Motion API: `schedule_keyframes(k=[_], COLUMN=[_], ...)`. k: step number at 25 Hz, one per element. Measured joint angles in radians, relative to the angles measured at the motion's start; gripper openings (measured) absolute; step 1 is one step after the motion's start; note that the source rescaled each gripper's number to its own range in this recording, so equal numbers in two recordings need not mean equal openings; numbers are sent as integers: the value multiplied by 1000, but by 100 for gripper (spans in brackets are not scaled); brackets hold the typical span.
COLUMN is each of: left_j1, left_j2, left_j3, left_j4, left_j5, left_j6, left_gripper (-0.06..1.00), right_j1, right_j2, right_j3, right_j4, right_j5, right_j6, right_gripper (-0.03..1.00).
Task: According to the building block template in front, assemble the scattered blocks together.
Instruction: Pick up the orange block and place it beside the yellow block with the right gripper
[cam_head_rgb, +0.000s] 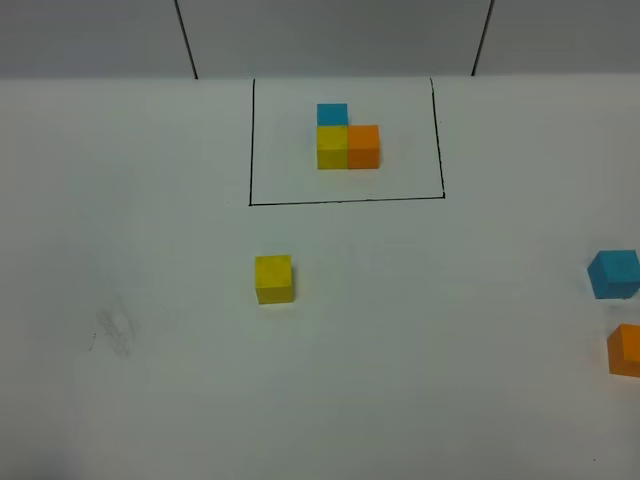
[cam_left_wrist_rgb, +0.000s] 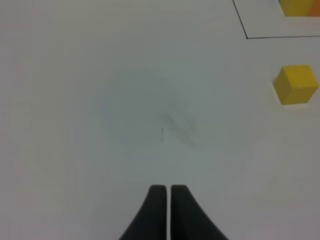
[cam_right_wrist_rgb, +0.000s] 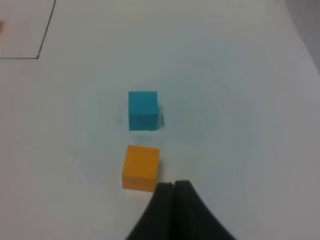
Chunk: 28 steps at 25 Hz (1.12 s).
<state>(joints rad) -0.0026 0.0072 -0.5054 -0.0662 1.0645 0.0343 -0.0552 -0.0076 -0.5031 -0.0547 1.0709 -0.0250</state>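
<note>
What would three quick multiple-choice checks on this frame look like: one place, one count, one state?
1. Where is the loose yellow cube relative to the black frame?
A. inside it
B. outside, on its near side
C. on its line

2. How many cubes lie outside the frame?
A. one
B. two
C. three

3. The right arm's fingers are:
A. shut, empty
B. shut on a cube
C. wide open

1 B: it sits apart from the frame's near line.
2 C: the yellow cube, blue cube and orange cube lie loose.
3 A: the fingers meet with nothing between them.
</note>
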Motion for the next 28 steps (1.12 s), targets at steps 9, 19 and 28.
schedule_keyframes(k=[9,19,28], left_j1=[-29,-29,-29], left_j2=[-13,-13,-13], left_j3=[0,0,0], left_j4=[-2,-2,-2], left_j5=[1,1,1], left_j6=[7,7,7], left_gripper=[0,0,0], right_j1=[0,0,0], right_j2=[0,0,0], right_j3=[0,0,0], right_j4=[0,0,0], right_j5=[0,0,0], right_j6=[0,0,0], right_gripper=[0,0,0])
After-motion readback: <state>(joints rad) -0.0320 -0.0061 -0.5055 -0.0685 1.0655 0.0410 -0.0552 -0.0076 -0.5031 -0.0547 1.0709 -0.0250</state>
